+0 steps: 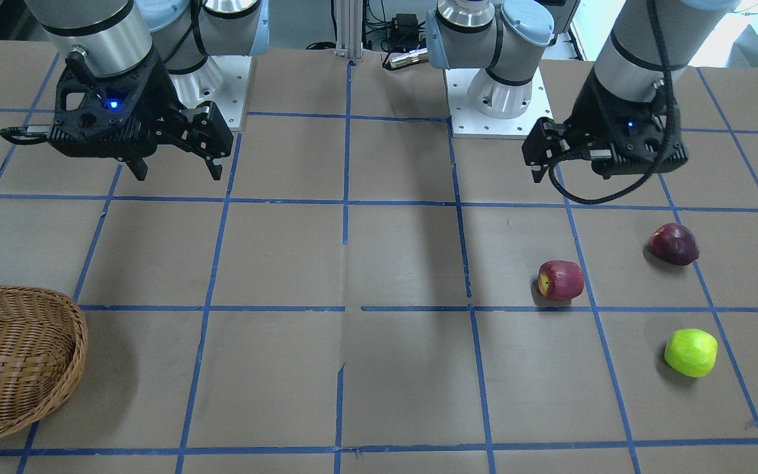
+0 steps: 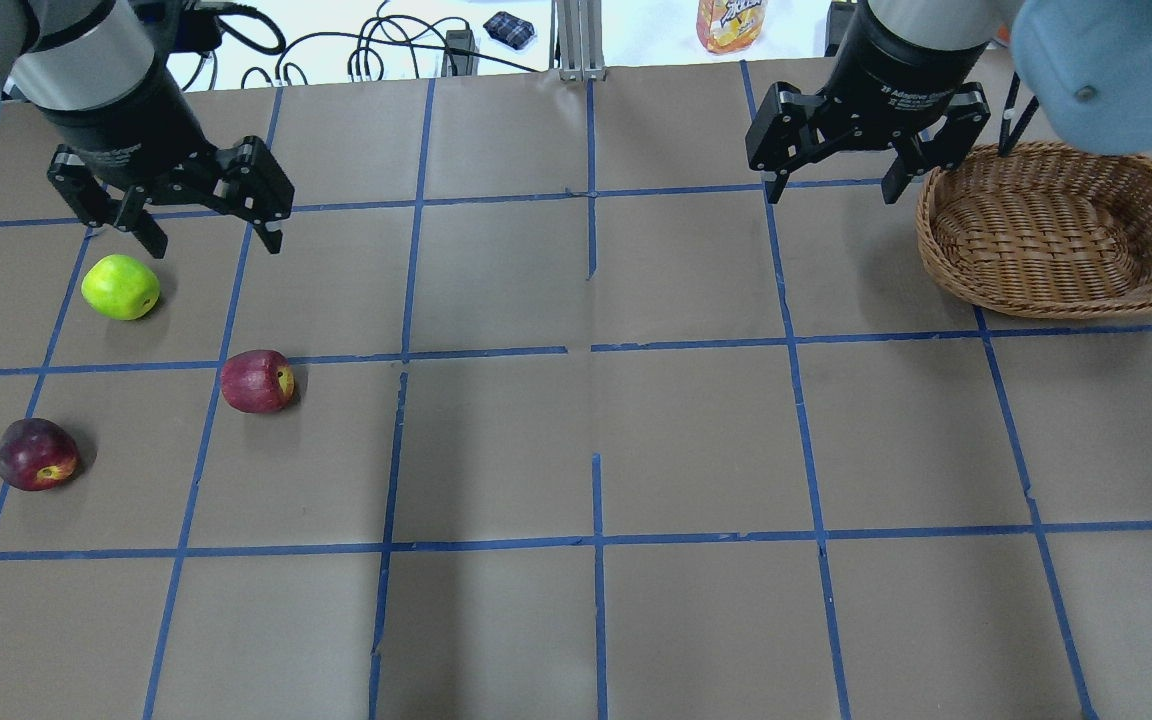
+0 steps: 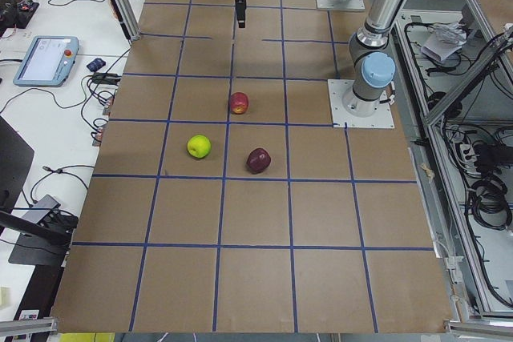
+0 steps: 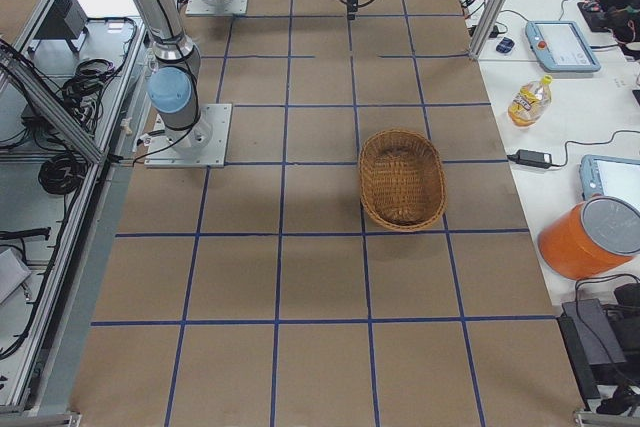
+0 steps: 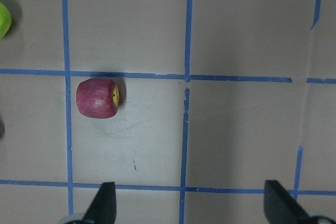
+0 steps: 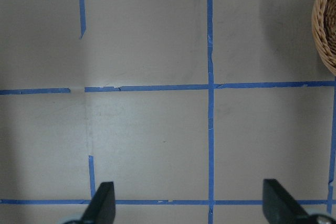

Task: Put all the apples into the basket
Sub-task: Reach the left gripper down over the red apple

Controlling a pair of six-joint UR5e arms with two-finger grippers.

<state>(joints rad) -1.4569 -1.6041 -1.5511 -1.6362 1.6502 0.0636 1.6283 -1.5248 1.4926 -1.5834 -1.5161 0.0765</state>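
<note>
Three apples lie on the table's left half. The lime green apple point(image 2: 121, 287) point(image 1: 691, 353) is farthest from the robot. The red apple with a yellow patch point(image 2: 258, 381) point(image 5: 97, 98) lies on its side. The dark maroon apple point(image 2: 36, 454) point(image 1: 674, 244) is nearest the robot. My left gripper point(image 2: 214, 240) point(image 5: 191, 208) is open and empty, hovering above the table on my side of the green apple. The wicker basket point(image 2: 1056, 300) point(image 1: 24, 368) sits at the far right and holds nothing. My right gripper point(image 2: 833, 190) point(image 6: 191, 205) is open and empty, hovering just left of the basket.
The table is brown paper with a blue tape grid. Both arm bases point(image 1: 497, 99) stand at the robot's edge. A yellow drink bottle point(image 2: 731, 22) and cables lie on the bench past the far edge. An orange bucket point(image 4: 590, 237) stands off the table.
</note>
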